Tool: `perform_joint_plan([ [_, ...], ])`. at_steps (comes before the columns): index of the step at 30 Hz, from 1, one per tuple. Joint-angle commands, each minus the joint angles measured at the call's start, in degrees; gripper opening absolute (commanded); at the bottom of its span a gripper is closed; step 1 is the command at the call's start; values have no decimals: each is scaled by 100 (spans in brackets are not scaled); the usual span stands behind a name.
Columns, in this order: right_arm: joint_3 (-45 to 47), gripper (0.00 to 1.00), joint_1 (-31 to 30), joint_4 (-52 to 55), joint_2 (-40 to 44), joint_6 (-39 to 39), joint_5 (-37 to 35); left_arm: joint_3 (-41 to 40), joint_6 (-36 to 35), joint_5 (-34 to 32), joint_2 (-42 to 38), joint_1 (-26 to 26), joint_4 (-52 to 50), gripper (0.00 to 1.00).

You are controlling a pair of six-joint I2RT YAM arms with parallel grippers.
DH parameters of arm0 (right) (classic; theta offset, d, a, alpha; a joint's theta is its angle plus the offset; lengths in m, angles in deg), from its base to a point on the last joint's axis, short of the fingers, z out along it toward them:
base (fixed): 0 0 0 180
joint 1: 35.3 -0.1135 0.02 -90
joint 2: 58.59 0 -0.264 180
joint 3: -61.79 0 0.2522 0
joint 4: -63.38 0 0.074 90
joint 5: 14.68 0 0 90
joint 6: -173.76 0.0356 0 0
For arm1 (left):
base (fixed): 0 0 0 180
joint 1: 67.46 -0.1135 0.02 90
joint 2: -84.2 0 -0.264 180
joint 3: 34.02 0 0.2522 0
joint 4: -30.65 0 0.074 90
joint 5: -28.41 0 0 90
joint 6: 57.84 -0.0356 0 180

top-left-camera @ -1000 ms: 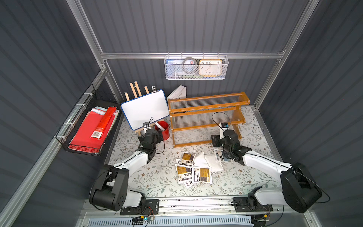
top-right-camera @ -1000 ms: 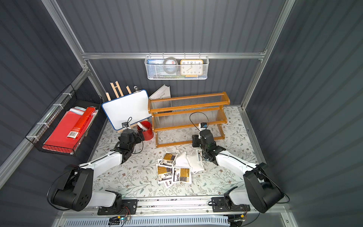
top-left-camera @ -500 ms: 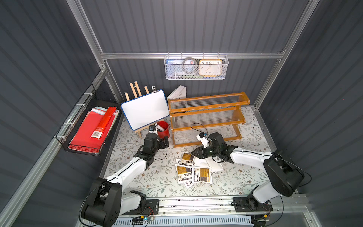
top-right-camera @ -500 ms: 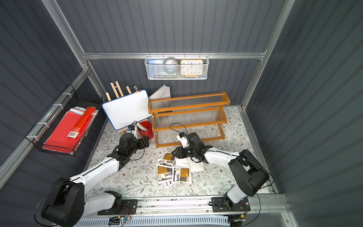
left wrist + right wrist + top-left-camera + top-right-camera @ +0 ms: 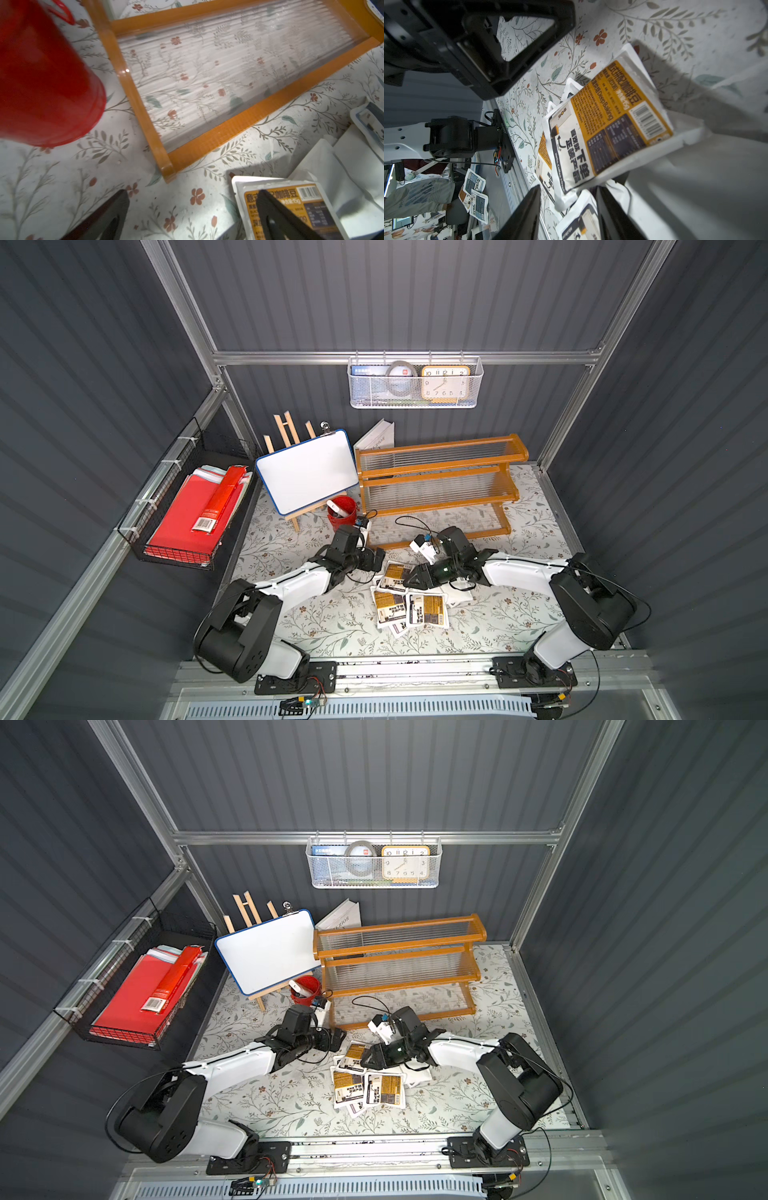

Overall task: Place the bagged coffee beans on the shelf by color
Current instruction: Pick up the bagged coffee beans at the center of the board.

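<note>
Several bagged coffee beans (image 5: pixel 409 605) lie in a loose pile on the floral mat in front of the shelf (image 5: pixel 440 485), seen in both top views (image 5: pixel 370 1088). My right gripper (image 5: pixel 569 214) is low over the pile, jaws open. The corner of a tilted amber-labelled bag (image 5: pixel 608 128) hangs between its fingers (image 5: pixel 527 214). My left gripper (image 5: pixel 191 207) stands wide open at the pile's left edge, one finger (image 5: pixel 278 218) over the same amber bag (image 5: pixel 291 207). The shelf's lowest tier (image 5: pixel 228 128) lies just beyond it. In a top view the two grippers (image 5: pixel 378 562) (image 5: pixel 409 580) are close together.
A red cup (image 5: pixel 341 510) stands by the shelf's left foot, close to my left gripper. Behind it are a whiteboard on an easel (image 5: pixel 307 477) and a white book (image 5: pixel 376 439). A black wire basket (image 5: pixel 191 510) and a white mesh basket (image 5: pixel 413 383) hang on the walls.
My right arm swung left from the shelf's right side down onto the pile, and its jaws widened. My left gripper came forward from beside the cup to the pile's edge.
</note>
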Motion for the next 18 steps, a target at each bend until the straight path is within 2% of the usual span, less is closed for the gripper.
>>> perform_joint_plan([
  [1, -63, 49, -28, -205, -222, 119, 124, 322, -320, 361, 301, 128, -242, 99],
  [3, -38, 49, -37, -412, -345, 223, 222, 457, -399, 458, 528, 151, -343, 97],
  [7, -77, 49, -81, -414, -541, 128, 255, 666, -593, 589, 817, 244, -547, 75],
  [10, -35, 48, -82, -363, -608, 66, 242, 732, -670, 539, 878, 281, -649, 68],
  [18, 95, 49, -80, -494, -633, 93, 259, 744, -707, 447, 828, 352, -676, 66],
])
